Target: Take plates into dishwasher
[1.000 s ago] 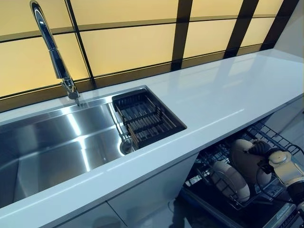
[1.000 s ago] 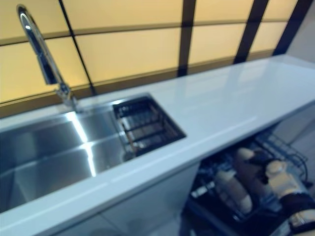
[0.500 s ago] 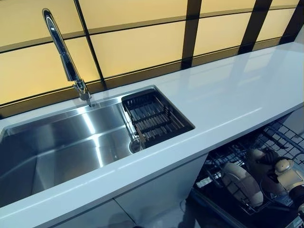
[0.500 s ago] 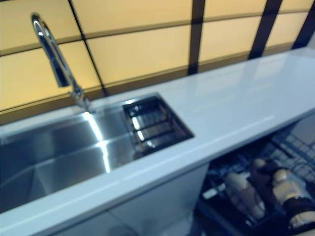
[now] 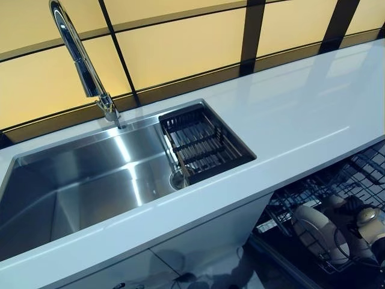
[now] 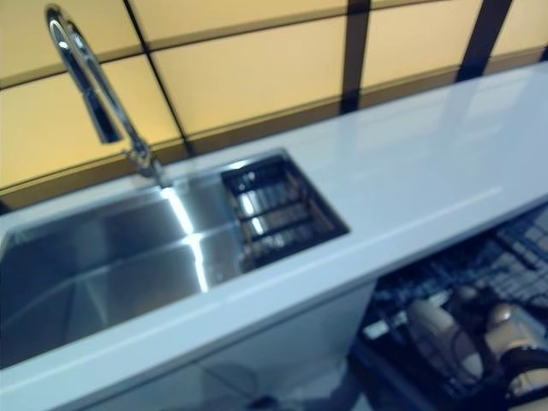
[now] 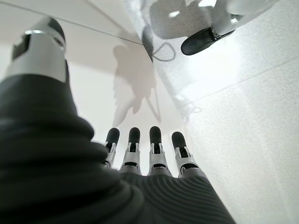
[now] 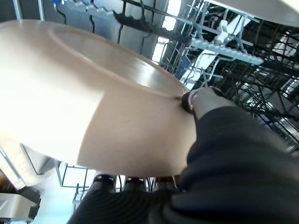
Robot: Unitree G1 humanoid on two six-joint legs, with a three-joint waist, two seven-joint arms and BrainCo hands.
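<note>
White worktop (image 5: pixel 289 120) and sink (image 5: pixel 78 180) have slid as your camera turned, while your right hand (image 8: pixel 205 140) still pinches the tan plate (image 8: pixel 93 102) down in the dishwasher rack (image 5: pixel 355 180), unreleased; left hand (image 7: pixel 145 154) hangs open.

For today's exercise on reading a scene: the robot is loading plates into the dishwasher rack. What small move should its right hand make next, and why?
Probably ease the plate down between the tines of the dishwasher rack before letting go. The right hand has its thumb on the plate's face and fingers under its rim, with the rack's wires right behind it. Another plate stands in the rack already. The left hand hangs open over the floor, idle.
</note>
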